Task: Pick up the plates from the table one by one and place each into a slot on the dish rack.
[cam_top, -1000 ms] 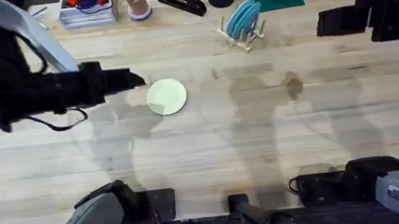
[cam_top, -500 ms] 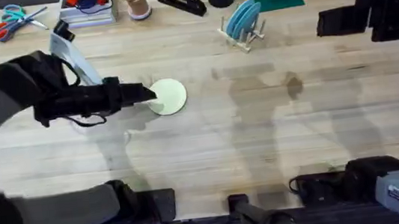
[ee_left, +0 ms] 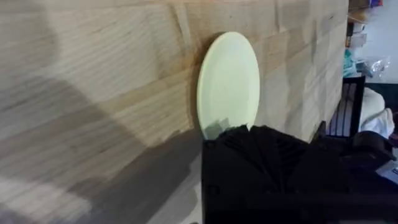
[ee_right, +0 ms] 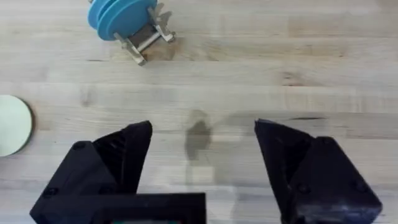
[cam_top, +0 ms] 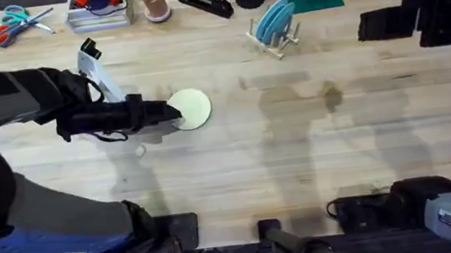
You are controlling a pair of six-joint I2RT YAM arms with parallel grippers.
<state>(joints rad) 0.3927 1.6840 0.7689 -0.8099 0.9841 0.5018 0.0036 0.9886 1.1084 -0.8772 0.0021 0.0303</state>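
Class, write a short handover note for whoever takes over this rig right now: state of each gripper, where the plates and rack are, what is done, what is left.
Left gripper: at the near edge of the cream plate, which lies flat on the table; grasp state unclear.
Right gripper: open, empty, above bare table.
Dish rack: at the far side, already holding blue plates.
Left: lift the cream plate and slot it into the rack.
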